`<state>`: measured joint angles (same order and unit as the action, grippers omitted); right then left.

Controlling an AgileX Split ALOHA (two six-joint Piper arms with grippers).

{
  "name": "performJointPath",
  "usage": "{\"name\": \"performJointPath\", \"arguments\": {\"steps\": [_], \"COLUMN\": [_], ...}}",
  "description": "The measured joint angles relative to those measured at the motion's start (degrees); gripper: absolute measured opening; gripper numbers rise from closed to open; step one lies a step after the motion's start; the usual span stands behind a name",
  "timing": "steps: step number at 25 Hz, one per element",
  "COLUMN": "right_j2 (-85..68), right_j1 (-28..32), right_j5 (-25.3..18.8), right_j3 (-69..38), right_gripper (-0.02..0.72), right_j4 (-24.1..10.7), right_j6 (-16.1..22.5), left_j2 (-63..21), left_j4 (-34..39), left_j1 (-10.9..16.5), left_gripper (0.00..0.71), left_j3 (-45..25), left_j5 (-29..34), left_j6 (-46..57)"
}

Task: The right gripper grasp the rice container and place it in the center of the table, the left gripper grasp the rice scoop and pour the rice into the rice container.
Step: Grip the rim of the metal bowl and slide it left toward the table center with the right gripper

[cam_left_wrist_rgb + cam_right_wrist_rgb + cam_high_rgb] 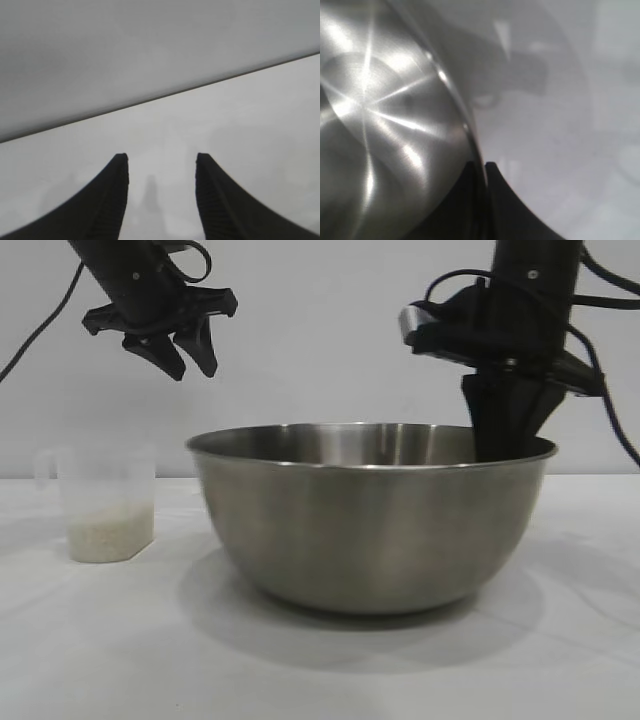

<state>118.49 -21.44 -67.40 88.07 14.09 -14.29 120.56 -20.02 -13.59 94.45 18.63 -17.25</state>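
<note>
The rice container (370, 525), a big steel bowl, sits on the white table (120, 650) near the middle. My right gripper (505, 440) reaches down at the bowl's right rim and is shut on it. In the right wrist view the rim (455, 107) runs between the two fingers of my right gripper (482, 165), one inside the bowl (380, 100) and one outside. The rice scoop (103, 502), a clear cup with rice (110, 537) in its bottom, stands at the left. High above the scoop hangs my left gripper (190, 360), open and empty, and the left wrist view shows this gripper (161, 159) over bare table.
A pale wall (320, 330) rises behind the table's far edge. The wall (125, 50) also fills the upper part of the left wrist view.
</note>
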Motion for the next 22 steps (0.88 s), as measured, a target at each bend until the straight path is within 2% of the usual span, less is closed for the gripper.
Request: {"name": "performJointPath", "arguments": {"steps": [4,6,10,12,13,16,17,22], "right_j2": [0.00,0.00,0.00,-0.38,-0.71,-3.33,-4.83,-15.63], "right_j1": [-0.76,-0.76,-0.76,-0.76,-0.76,-0.76,-0.76,-0.76], "right_j5": [0.43,0.83,1.08,1.08,1.08,3.32,5.13,23.06], "right_j3": [0.00,0.00,0.00,0.00,0.00,-0.09,-0.76,-12.55], "right_gripper": [0.000,0.103,0.410,0.511,0.529,0.511,0.459,0.457], "right_j4": [0.37,0.37,0.37,0.37,0.11,-0.33,-0.43,-0.87], "right_j6": [0.00,0.00,0.00,0.00,0.00,0.00,0.00,0.00], "left_j2": [0.00,0.00,0.00,0.00,0.00,0.00,0.00,-0.57], "left_j4": [0.00,0.00,0.00,0.00,0.00,0.00,0.00,0.09], "left_j1": [0.00,0.00,0.00,0.00,0.00,0.00,0.00,0.00], "left_gripper": [0.276,0.276,0.276,0.276,0.276,0.276,0.276,0.276], "left_j3": [0.00,0.00,0.00,0.00,0.00,0.00,0.00,0.00], "left_j5": [0.08,0.22,0.24,0.34,0.34,0.34,0.34,0.36], "left_j6": [0.00,0.00,0.00,0.00,0.00,0.00,0.00,0.00]}}
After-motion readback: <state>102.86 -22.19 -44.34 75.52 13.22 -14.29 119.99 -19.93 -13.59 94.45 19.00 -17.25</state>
